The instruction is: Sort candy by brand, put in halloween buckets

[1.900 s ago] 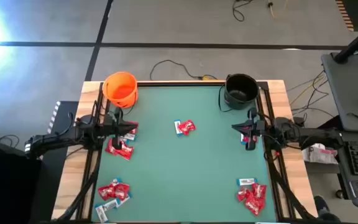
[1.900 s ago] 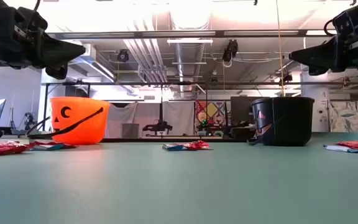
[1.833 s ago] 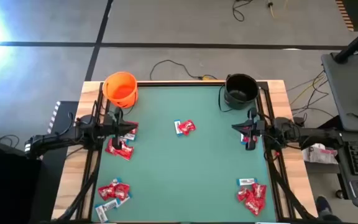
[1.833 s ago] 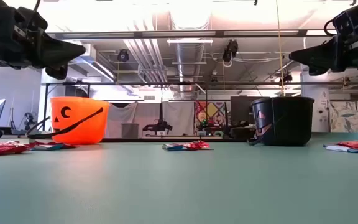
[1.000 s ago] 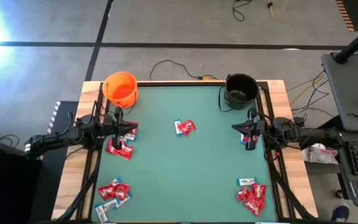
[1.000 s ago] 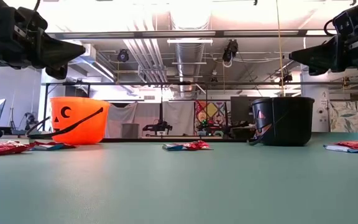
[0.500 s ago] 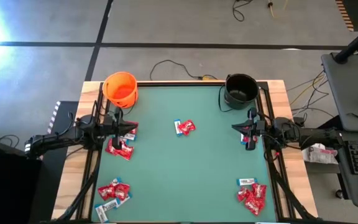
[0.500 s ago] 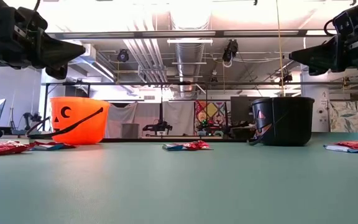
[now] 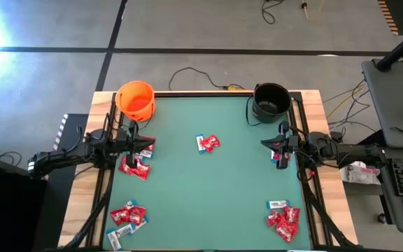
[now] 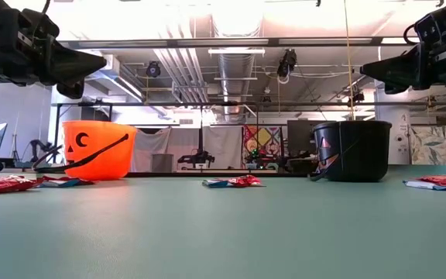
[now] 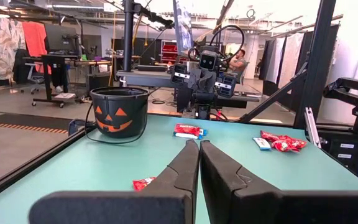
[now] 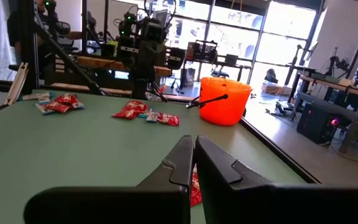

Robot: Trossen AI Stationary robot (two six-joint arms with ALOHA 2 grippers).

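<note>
On the green worktop [image 9: 208,189], the orange bucket [image 9: 136,99] stands upper left and the black bucket [image 9: 271,100] upper right. Candy [image 9: 208,143] lies in 5 scattered clusters. The left gripper [image 9: 143,145] and right gripper [image 9: 266,143] hover at mid-frame edges, fingers [image 11: 225,175] together, holding nothing.

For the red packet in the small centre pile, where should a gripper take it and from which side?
Take the red packet across its narrow width, near its middle, coming straight down from above. It lies flat on the table, so a side approach would probably only push it. A light blue bar touches its left edge, so keep the fingers off that side.
</note>
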